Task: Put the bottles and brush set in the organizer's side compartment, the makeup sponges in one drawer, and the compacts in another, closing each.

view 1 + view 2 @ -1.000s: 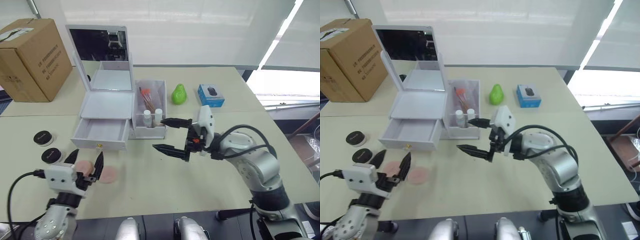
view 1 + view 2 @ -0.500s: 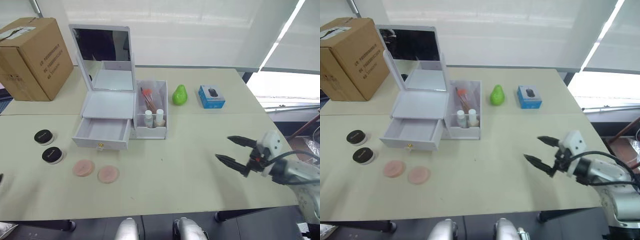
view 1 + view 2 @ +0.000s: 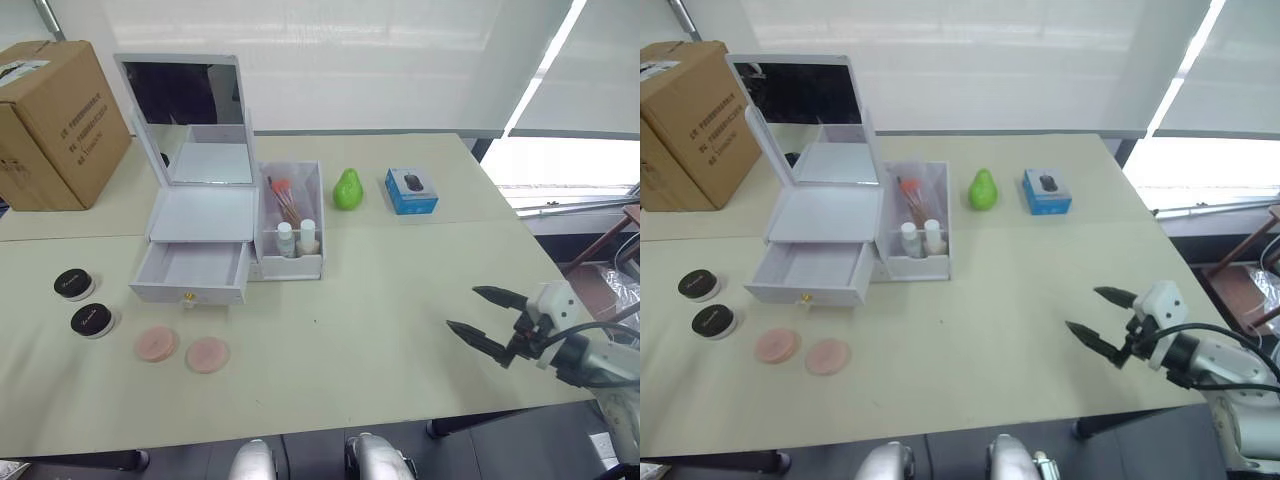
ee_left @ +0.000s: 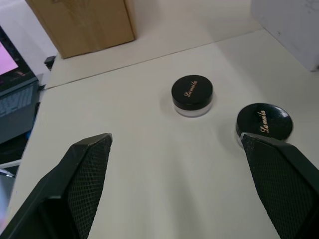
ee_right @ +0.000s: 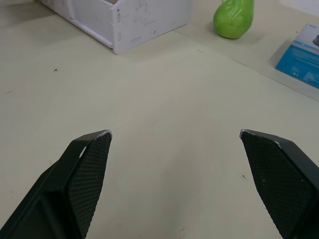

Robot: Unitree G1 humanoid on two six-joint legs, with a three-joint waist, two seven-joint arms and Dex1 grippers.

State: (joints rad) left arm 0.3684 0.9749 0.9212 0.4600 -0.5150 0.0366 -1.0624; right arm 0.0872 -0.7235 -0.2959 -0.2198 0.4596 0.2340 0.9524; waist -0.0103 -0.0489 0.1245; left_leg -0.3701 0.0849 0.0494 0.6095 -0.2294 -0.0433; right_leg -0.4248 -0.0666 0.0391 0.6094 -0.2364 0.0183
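The white organizer [image 3: 200, 215] stands with its mirror lid up and its lower drawer [image 3: 190, 268] pulled open and empty. Its side compartment holds two small bottles [image 3: 286, 238] and the brush set [image 3: 283, 197]. Two pink makeup sponges [image 3: 156, 344] lie on the table in front of the drawer. To their left sit two black-lidded compacts [image 3: 73, 285], also seen in the left wrist view [image 4: 192, 94]. My left gripper [image 4: 174, 137] is open, short of the compacts. My right gripper [image 3: 462, 307] is open over the table's right front, far from everything.
A cardboard box [image 3: 45, 120] stands at the back left. A green pear [image 3: 347, 189] and a blue mouse box [image 3: 411, 190] sit right of the organizer. A laptop [image 4: 15, 99] lies off the table's left edge.
Both arms have pulled back from the table's middle. The left gripper left the sponges and dropped out of the head views. The right gripper went to the right front edge. The camera shifted.
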